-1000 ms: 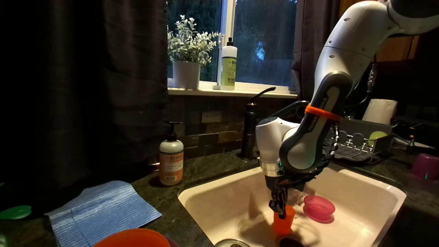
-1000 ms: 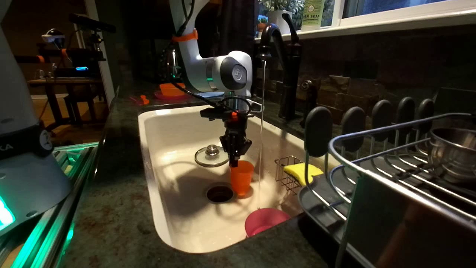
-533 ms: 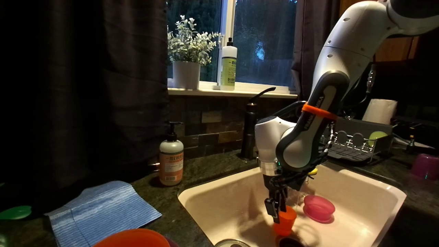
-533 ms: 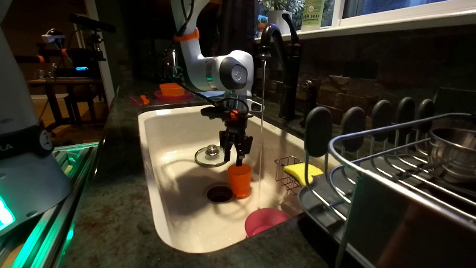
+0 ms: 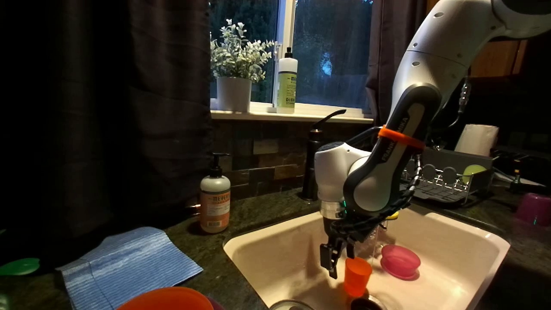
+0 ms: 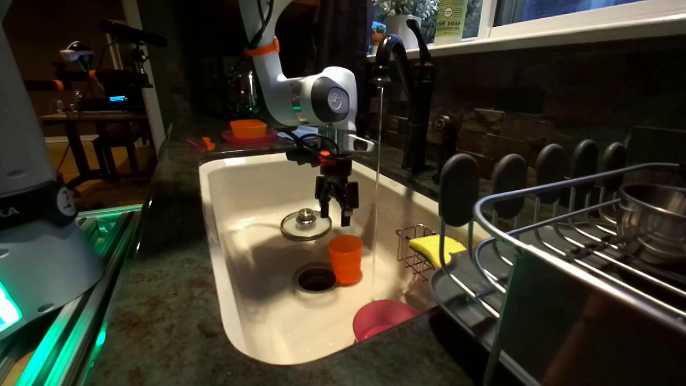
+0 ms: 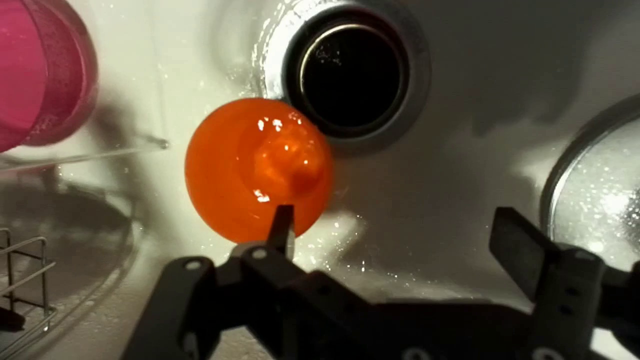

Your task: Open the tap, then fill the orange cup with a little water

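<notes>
Two fingers (image 7: 522, 252) of my claw (image 7: 393, 212) stand wide apart with nothing between them. One overlaps the rim of the orange cup (image 7: 255, 170) in the wrist view, yet in an exterior view both fingertips (image 6: 346, 219) show clear above it, so I'd rise straight up before any sideways travel; a brush against that rim could tip it. The cup sits upright on the floor of the sink (image 6: 268, 327), right beside the drain (image 7: 350, 75), and I wouldn't want it nudged that way. Glints inside look like a little water, so I judge the filling done and a clean departure the step in hand; how deep it is I can't tell. Just past the cup the stream (image 6: 380, 107) comes down outside it, between it and the pink cup (image 5: 399, 261), so I'd climb on the side away from the water. Farthest off stands the tap (image 6: 418, 112), open and running, and I'd give it ample room on the way up
</notes>
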Controlling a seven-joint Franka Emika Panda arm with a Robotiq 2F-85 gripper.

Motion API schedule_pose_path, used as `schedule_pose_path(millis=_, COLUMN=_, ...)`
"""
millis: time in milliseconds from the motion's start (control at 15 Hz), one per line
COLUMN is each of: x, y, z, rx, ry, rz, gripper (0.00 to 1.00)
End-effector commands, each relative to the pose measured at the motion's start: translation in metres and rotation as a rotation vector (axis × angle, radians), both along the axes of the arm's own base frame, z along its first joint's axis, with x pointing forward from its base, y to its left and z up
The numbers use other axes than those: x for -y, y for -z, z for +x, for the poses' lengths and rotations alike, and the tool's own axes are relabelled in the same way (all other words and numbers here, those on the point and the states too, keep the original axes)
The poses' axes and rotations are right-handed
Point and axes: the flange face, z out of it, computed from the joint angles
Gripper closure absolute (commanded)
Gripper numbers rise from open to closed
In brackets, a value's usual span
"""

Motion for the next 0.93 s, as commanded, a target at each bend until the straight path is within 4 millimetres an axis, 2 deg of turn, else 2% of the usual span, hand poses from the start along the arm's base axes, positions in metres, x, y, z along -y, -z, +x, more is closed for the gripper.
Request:
schedule_pose_path(millis=0, x=-0.012, y=-0.02, z=-0.014, rx=0.089, ry=0.117, rz=-0.036, gripper=0.0)
schedule_pose_path(millis=267, x=-0.011, y=-0.044, z=-0.02, rx=0.149, ry=0.243, rz=-0.06, gripper=0.0)
schedule_pose_path(millis=467, x=0.0, y=-0.063, z=-0.026, rx=0.193, ry=0.343, rz=-0.065, gripper=0.0)
schedule_pose_path(millis=867, x=0.006, y=-0.09, z=-0.037, rx=0.227, ry=0.497, rz=-0.053, gripper=0.0)
